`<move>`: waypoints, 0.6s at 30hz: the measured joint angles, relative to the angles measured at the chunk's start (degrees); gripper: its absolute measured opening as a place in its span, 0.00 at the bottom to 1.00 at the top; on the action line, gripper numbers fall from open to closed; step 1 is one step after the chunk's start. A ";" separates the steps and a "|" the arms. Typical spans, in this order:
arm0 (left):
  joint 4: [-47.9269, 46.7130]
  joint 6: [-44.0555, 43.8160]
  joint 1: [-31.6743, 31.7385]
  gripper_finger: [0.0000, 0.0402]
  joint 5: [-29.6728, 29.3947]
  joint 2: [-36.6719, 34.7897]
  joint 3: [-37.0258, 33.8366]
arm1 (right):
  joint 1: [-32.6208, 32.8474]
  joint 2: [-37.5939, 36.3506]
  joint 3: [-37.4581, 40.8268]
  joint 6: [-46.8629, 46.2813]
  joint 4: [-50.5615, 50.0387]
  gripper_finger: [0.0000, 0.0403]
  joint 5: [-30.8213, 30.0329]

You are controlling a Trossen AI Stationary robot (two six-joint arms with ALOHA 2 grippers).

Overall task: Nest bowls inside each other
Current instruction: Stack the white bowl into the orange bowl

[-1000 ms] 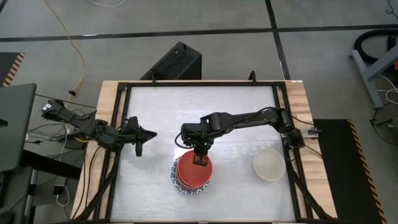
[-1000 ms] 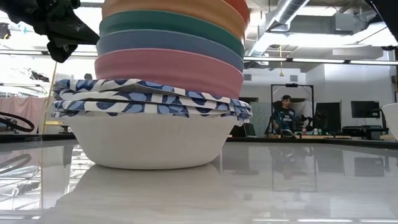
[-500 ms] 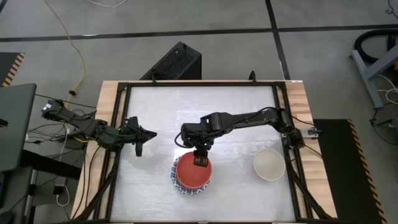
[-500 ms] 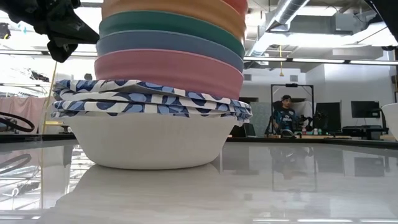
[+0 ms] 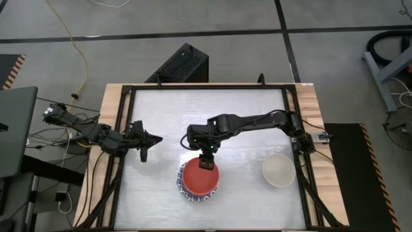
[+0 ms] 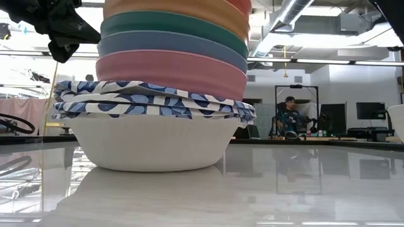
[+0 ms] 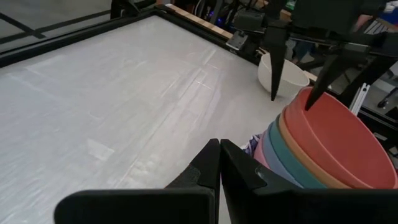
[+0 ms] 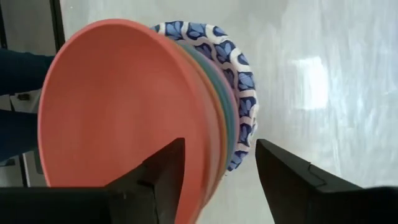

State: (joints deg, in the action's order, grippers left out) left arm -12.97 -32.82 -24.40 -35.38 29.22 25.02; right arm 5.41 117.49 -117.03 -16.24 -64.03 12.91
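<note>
A stack of nested bowls (image 5: 199, 182) stands near the table's front edge, a little left of centre. Its lowest bowl, white with a blue-patterned rim (image 6: 151, 101), rests on the table. Pink, blue, teal and orange bowls sit above it, and a red bowl (image 8: 118, 106) is on top. My right gripper (image 8: 221, 144) hangs open over the stack's far rim, one finger (image 7: 311, 99) above the red bowl's inside and one outside. No touch shows. A cream bowl (image 5: 279, 169) stands alone to the right. My left gripper (image 7: 219, 144) waits shut at the left.
A black frame (image 5: 122, 129) borders the white tabletop. Open tabletop lies on the far half (image 5: 206, 109) and between the stack and the cream bowl. A person (image 6: 290, 116) sits far off in the room behind the table.
My right gripper has opened over the stack's far rim and let go of the red bowl. The red bowl stays nested on top of the stack, and the stack has not moved.
</note>
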 joint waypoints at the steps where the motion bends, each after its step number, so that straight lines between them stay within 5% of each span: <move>1: 0.02 0.00 0.00 0.00 0.00 -0.01 0.00 | -0.15 0.00 0.00 -0.13 -0.02 0.54 -0.02; 14: 0.02 0.00 0.00 0.00 0.00 0.01 0.00 | -1.40 -0.74 -5.83 -0.71 -4.86 0.46 -2.93; 18: 0.00 0.00 0.00 0.00 0.00 0.01 0.00 | -1.37 -0.74 -8.29 1.54 -4.95 0.34 4.73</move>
State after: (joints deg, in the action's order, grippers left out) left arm -12.97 -32.82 -24.40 -35.38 29.23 25.02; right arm 4.04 116.75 -125.32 -14.70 -68.98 17.64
